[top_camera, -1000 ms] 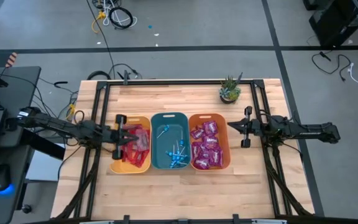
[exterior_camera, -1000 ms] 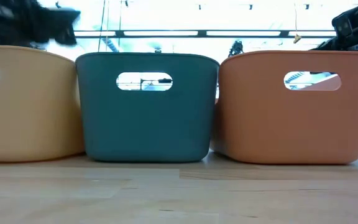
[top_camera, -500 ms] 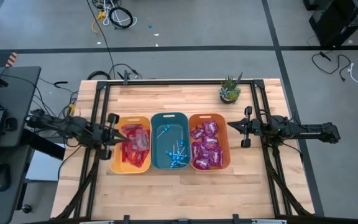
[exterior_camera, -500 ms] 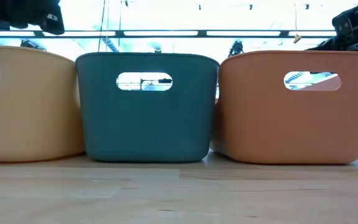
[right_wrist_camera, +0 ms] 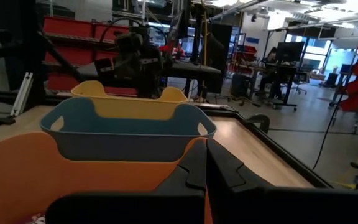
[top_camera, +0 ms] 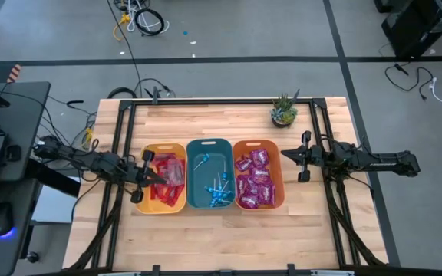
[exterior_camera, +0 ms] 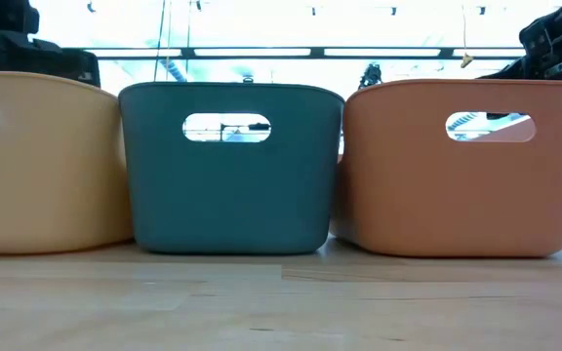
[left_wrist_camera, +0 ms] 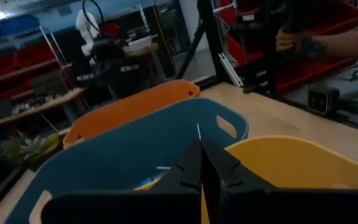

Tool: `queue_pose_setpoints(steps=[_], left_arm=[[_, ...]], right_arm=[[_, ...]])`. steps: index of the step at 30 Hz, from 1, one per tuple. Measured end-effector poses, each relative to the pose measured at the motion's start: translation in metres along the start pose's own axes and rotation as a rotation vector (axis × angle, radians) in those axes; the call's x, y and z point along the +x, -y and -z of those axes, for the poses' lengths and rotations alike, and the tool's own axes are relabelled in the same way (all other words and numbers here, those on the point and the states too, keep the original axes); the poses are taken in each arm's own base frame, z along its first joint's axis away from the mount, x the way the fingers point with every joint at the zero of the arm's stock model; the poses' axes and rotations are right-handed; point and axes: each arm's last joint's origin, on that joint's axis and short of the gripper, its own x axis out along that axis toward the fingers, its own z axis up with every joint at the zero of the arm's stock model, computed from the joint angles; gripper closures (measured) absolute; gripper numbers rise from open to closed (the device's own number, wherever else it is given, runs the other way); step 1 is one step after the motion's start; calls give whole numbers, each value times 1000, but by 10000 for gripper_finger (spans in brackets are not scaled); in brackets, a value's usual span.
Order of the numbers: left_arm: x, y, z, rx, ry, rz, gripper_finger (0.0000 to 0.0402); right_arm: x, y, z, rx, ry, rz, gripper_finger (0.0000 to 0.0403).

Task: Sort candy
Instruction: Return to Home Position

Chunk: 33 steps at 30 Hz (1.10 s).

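Three bins stand side by side mid-table. The yellow bin [top_camera: 141, 201] holds flat red packets [top_camera: 170, 173]. In the teal bin [top_camera: 209, 142] lie blue lollipops [top_camera: 219, 192], and the orange bin [top_camera: 281, 184] is filled with purple packets [top_camera: 255, 178]. My left gripper [top_camera: 157, 175] is shut and level over the yellow bin's left end, clear of the candy; its closed fingers [left_wrist_camera: 202, 155] point toward the teal bin [left_wrist_camera: 123, 149]. My right gripper [top_camera: 284, 154] is shut and waits just right of the orange bin [right_wrist_camera: 17, 168], touching nothing.
A small potted plant [top_camera: 284, 112] stands at the table's far right. Black frame rails [top_camera: 123, 130] run along both table sides. Bare wood lies in front of the bins [exterior_camera: 281, 302]. A person's hand [left_wrist_camera: 300, 40] shows beyond the table.
My left gripper drew back toward the table's left edge, off the yellow bin. It then came back over the bin's left end, a little nearer the table's near edge and lower, tipping toward level. It stayed shut.
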Motion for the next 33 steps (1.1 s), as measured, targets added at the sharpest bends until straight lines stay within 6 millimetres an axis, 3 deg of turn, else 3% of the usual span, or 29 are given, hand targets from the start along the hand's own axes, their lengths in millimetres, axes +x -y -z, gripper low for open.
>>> queue_pose_setpoints(steps=[6, 14, 33], left_arm=[[-3, 1, 3, 13, -27, 8, 401], [-3, -2, 5, -29, -73, -105, 397], [-3, -3, 4, -31, -60, -111, 394]], right_arm=[[0, 0, 0, 2, -1, 0, 403], [0, 0, 0, -16, -1, 0, 403], [0, 0, 0, -18, -1, -1, 402]])
